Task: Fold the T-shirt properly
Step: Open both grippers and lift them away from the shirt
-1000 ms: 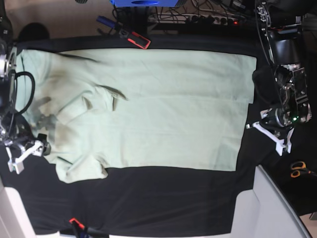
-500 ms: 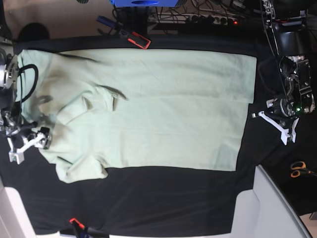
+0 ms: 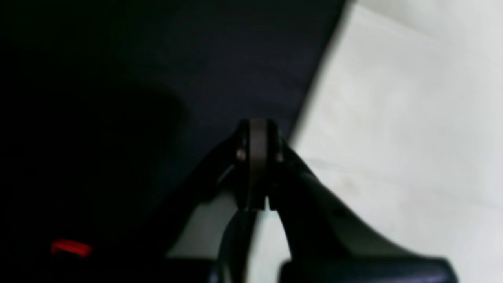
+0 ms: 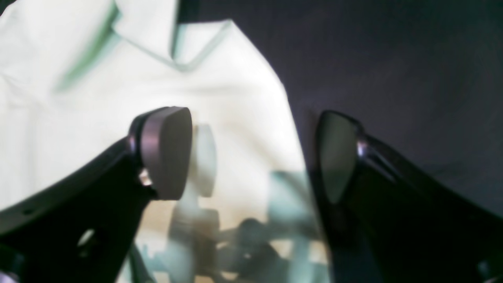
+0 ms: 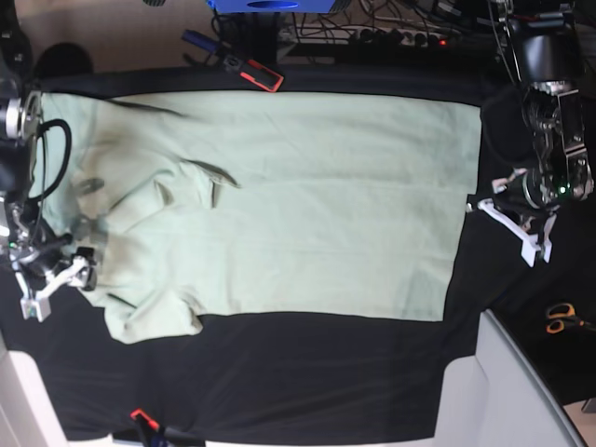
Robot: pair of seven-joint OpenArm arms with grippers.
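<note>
Showing no legible writing: T-shirt (image 5: pixel 307 205) flat, right tool (image 4: pixel 251 157) agape

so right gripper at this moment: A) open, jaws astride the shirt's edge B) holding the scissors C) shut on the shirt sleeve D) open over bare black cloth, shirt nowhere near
A: the right gripper is open, one pad over the T-shirt, the other over the black cloth.
</note>
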